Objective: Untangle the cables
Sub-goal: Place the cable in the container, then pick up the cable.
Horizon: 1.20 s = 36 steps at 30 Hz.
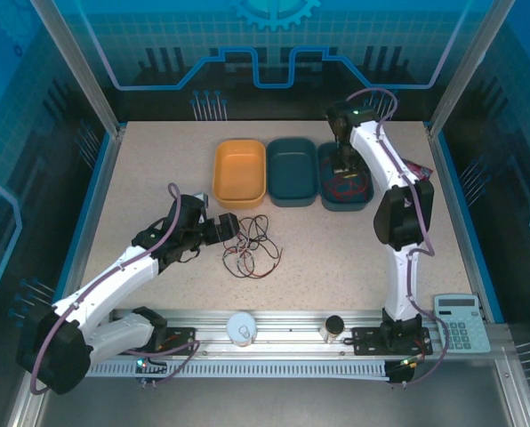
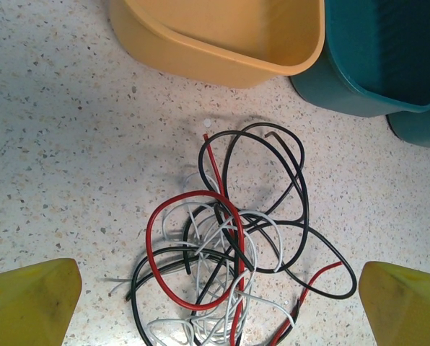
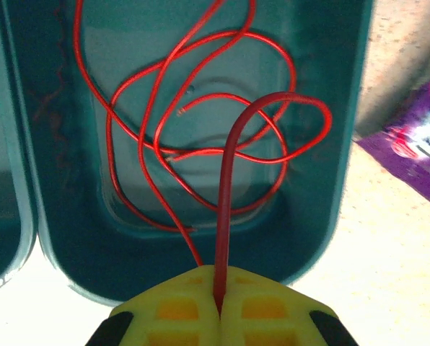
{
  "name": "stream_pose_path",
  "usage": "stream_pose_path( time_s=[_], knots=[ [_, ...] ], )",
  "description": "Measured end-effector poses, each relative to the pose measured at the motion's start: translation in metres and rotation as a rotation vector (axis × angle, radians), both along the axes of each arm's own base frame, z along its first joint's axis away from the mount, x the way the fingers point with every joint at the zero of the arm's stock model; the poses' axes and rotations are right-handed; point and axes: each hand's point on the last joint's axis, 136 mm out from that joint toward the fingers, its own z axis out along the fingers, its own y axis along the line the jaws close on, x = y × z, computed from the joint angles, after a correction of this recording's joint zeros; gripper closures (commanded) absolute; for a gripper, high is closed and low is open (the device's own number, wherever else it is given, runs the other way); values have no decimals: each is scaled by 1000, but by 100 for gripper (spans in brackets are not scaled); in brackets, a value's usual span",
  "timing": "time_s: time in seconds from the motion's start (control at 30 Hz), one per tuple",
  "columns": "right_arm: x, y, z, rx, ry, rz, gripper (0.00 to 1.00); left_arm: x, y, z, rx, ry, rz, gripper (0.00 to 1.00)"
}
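Three bins stand side by side toward the far side of the speckled table (image 1: 158, 169): an orange bin (image 1: 239, 173) on the left, a teal bin (image 1: 292, 171) in the middle and a second teal bin (image 1: 345, 206) on the right. A purple packet (image 1: 416, 167) lies just right of that last one. At the near edge a white round tub (image 1: 242, 327) and a small dark cylinder (image 1: 333, 328) stand apart on a metal rail (image 1: 283, 320), with a grey calculator (image 1: 461, 322) at the right corner.
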Motion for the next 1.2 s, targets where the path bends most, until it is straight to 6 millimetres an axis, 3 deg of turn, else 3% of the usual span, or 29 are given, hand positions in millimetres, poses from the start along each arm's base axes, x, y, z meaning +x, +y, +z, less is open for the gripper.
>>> stream_pose_path(
  time_s=[0.37,0.73,0.9,1.2],
  knots=[
    [31,16,-68,27,70,8,97,-1,-1,0,-4,2,-5,1],
    [38,24,-73,62,56,18,68,0,-1,-1,-5,6,-3,1],
    [34,25,-54,73,26,12,57,0,-1,-1,-5,6,-1,1],
    [13,21,28,65,-125,2,52,0,-1,-1,-6,5,-1,1]
  ],
)
